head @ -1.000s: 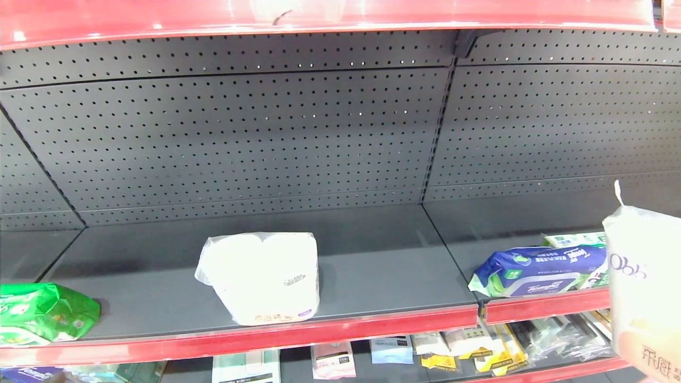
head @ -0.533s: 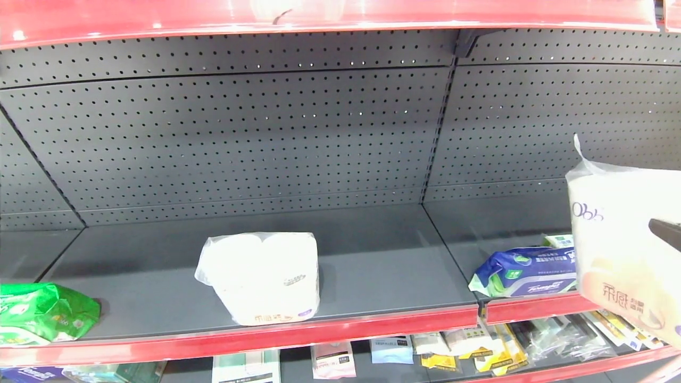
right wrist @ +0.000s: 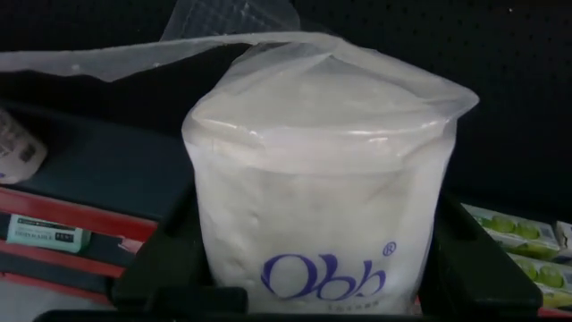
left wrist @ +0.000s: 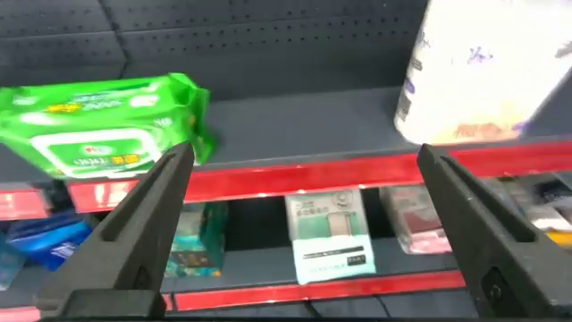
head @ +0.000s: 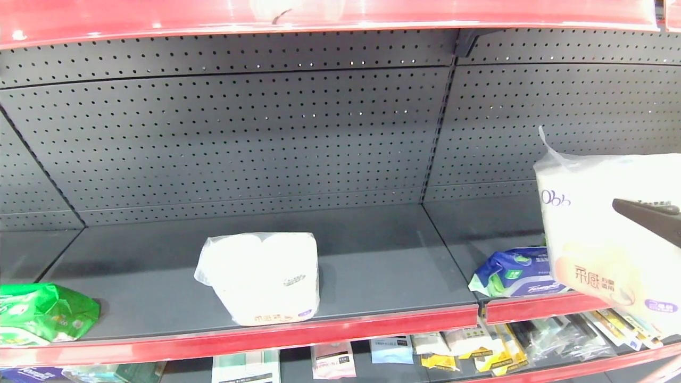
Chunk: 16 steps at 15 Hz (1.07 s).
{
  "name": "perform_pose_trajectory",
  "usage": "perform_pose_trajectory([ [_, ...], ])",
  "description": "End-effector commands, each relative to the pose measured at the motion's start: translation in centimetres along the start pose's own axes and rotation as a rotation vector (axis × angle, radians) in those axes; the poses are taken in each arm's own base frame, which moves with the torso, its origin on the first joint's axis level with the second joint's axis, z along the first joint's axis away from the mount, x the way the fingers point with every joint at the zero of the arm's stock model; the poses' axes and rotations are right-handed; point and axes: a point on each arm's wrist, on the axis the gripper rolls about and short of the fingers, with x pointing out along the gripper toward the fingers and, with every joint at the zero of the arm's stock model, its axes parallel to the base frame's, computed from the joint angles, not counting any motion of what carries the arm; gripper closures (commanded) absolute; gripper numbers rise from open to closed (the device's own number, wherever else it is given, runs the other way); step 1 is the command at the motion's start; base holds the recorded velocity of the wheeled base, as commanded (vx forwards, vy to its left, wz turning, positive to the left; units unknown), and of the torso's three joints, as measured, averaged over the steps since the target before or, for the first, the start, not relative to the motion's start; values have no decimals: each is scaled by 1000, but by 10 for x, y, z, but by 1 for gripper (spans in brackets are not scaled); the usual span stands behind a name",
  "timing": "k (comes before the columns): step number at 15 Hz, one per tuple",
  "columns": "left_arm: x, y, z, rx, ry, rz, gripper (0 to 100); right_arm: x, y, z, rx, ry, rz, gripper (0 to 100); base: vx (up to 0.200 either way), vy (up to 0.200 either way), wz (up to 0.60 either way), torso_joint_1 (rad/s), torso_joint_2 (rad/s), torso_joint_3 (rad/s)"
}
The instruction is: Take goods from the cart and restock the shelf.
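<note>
A white plastic-wrapped pack of tissue rolls (head: 596,229) hangs at the right, above the front of the grey shelf (head: 372,255), with my right gripper (right wrist: 322,268) shut on it. One dark finger (head: 646,217) lies across its side. The right wrist view has the pack (right wrist: 322,170) between both fingers, its loose plastic top sticking up. A second white roll pack (head: 263,276) stands mid-shelf. My left gripper (left wrist: 304,154) is open and holds nothing, low in front of the shelf's red edge (left wrist: 295,177).
A green wipes pack (head: 42,311) lies at the shelf's left end and a blue wipes pack (head: 513,271) at the right, partly behind the held pack. Small packets (head: 391,348) fill the shelf below. Bare shelf lies between the white pack and the blue wipes.
The held roll pack has risen and moved left into view, now covering part of the blue wipes pack. The right gripper's finger has come into sight. Goods on the shelf have not moved.
</note>
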Motion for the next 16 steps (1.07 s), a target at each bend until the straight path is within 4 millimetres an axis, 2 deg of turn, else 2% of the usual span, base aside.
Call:
perform_pose_trajectory([
  [1, 1, 0, -4, 1, 7, -8, 0, 3, -1, 2, 2, 3, 5, 100, 0, 0, 600, 7, -2, 2],
  [7, 2, -2, -4, 3, -1, -62, 0, 5, -1, 2, 3, 8, 9, 100, 0, 0, 600, 5, 3, 1],
  [9, 2, -2, -4, 5, 0, -57, 0, 13, -2, -1, 4, 34, 15, 100, 0, 0, 600, 15, 5, 2],
  [11, 2, -2, -4, 4, 0, -56, 0, 18, -3, -3, 6, 48, 17, 100, 0, 0, 0, 0, 0, 0],
  [12, 2, -2, -5, -1, 1, -63, 0, 39, -7, -6, 14, 87, 27, 100, 0, 0, 0, 0, 0, 0],
  [14, 2, -2, -5, -8, 1, -60, 0, 69, -10, -14, 20, 102, 61, 100, 0, 0, 0, 0, 0, 0],
  [16, 2, -2, -5, -4, -3, -62, 0, 96, -9, -21, 22, 88, 183, 100, 0, 0, 0, 0, 0, 0],
])
